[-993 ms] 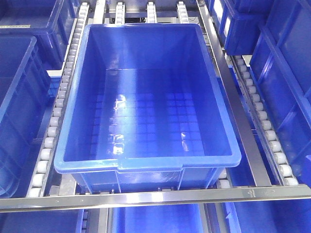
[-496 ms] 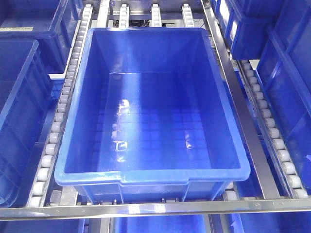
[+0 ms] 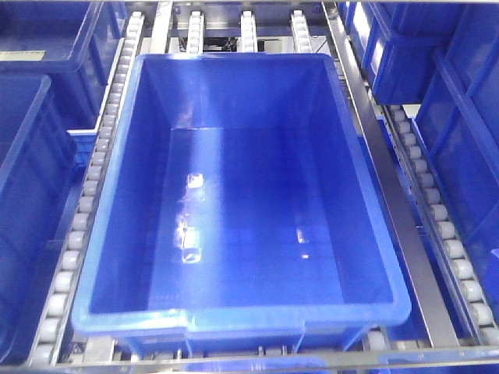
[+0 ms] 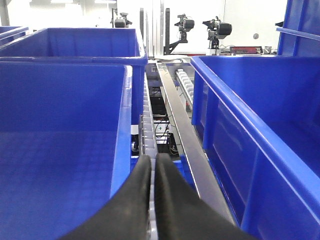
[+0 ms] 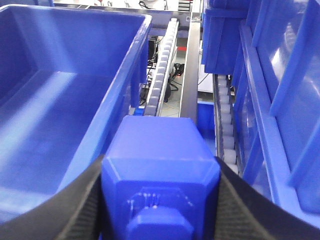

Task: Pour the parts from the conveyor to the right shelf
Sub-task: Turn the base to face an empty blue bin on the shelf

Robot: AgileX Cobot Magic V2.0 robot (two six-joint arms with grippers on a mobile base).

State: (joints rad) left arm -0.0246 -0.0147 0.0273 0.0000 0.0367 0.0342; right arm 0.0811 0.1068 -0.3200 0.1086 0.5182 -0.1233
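Steel right shelf (image 3: 390,195) fills the front view: rows of white rollers (image 3: 78,226) between rails, large blue bin (image 3: 242,234) sat square on them with its glossy floor in full view, side bins (image 3: 460,156) packed close on both flanks. Neither arm shows in that view. Right wrist cam: right gripper (image 5: 160,170) is clamped on the blue block (image 5: 157,145), black fingers (image 5: 65,210) pressed flat on its left and right faces, jaws spread to the block's full width, stud end facing the camera. Block is held up over a roller track (image 5: 162,75) and steel rail (image 5: 189,75), just beside the outer wall of a near bin (image 5: 50,125) and outside it, stacked bins (image 5: 280,100) on the other side. Left wrist cam: left gripper (image 4: 152,157) has its fingers together, tips touching, nothing between them. It sits above a roller lane (image 4: 146,120) in the gap between two flanking bins (image 4: 60,150); can't tell if it touches the rollers. Cameras on stands (image 4: 217,27) in the background
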